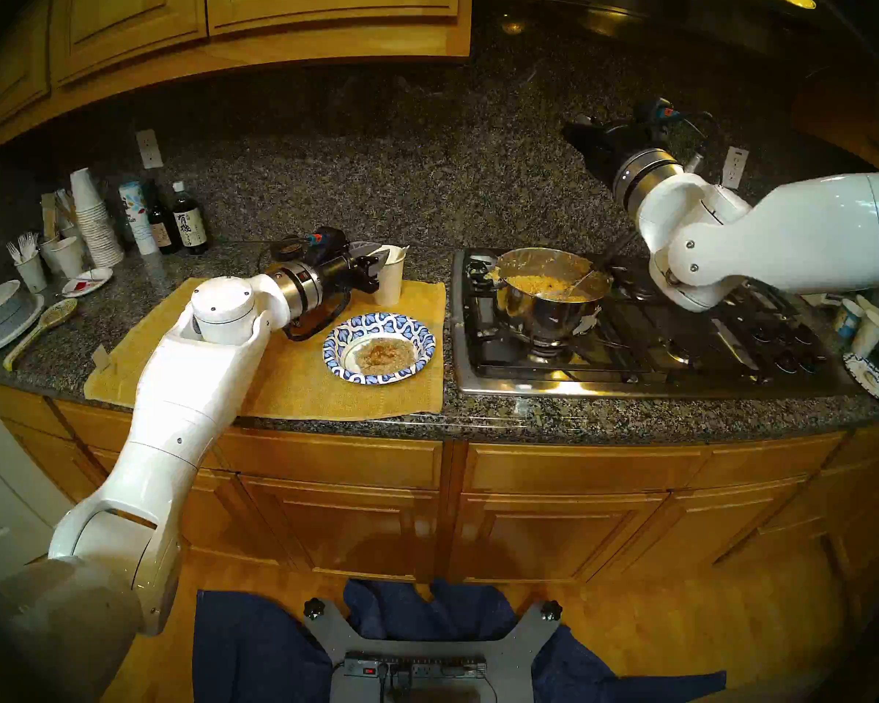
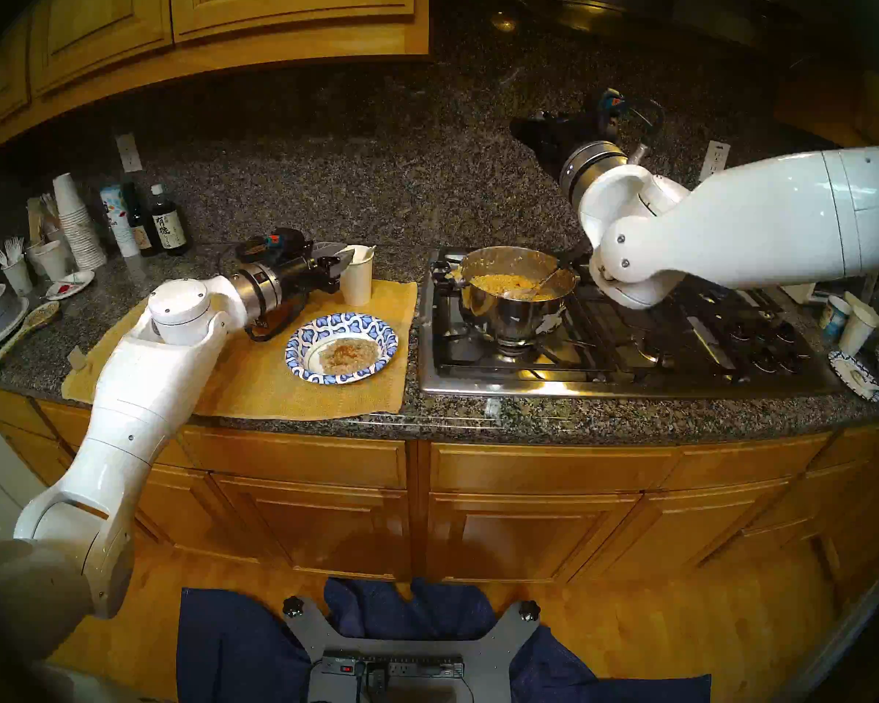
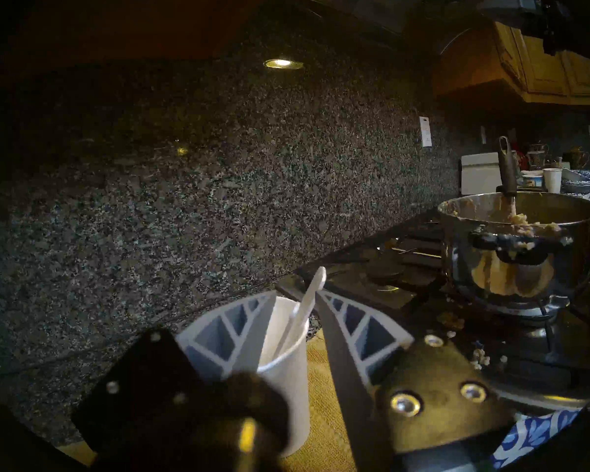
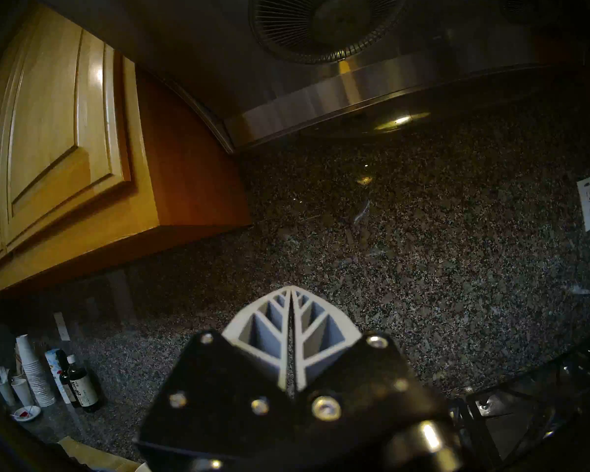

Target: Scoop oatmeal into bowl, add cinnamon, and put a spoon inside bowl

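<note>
The left gripper (image 3: 295,299) is level at the top of a white paper cup (image 1: 391,281) that stands at the far edge of the yellow cloth (image 1: 295,382) on the desk (image 1: 529,418). Its jaws are partly open, one finger on each side of the cup mouth, and the white plastic spoon (image 3: 309,297) stands in the cup between them. The fingertips are close to the handle of the spoon, but I cannot tell if they touch it or hold it.

The bowl (image 1: 379,348) with the blue and white rim sits on the cloth, near the cup and on the side nearer to the robot. In its middle there is a portion of oatmeal (image 1: 384,356) with a brown dusting on top. More oatmeal fills the steel pot (image 1: 551,293) on the stove (image 1: 630,342), and a metal serving spoon (image 1: 572,286) leans inside the pot.

The right gripper (image 4: 291,292) is high above the stove and points at the granite wall. Its jaws are fully closed, finger against finger, with nothing between them.

At the far left of the desk are stacked paper cups (image 1: 95,220), dark sauce bottles (image 1: 189,225) and grey bowls (image 1: 3,314)
</note>
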Robot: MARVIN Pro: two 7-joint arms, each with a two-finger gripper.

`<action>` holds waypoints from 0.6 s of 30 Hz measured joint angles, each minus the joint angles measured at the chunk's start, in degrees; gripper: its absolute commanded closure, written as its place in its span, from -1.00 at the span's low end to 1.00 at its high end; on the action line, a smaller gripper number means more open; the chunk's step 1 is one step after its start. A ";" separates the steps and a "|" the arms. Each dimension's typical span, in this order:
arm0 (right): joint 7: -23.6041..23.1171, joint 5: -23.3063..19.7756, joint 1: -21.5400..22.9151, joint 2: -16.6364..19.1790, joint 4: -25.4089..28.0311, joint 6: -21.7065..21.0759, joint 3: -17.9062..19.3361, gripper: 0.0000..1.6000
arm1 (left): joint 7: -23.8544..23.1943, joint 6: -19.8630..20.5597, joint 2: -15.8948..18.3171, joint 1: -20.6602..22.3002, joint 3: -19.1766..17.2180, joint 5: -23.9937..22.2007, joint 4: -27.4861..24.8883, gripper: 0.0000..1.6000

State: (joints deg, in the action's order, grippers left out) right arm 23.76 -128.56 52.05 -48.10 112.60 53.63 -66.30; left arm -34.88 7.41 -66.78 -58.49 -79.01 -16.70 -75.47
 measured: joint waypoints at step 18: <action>-0.10 0.04 0.09 -0.05 -0.07 0.04 -0.02 1.00 | 0.09 -0.88 -0.62 0.54 0.37 2.17 1.69 0.04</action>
State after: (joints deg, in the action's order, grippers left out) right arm 23.66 -128.51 52.15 -48.15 112.53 53.67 -66.32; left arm -34.79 6.53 -67.39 -57.95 -78.64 -14.53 -73.78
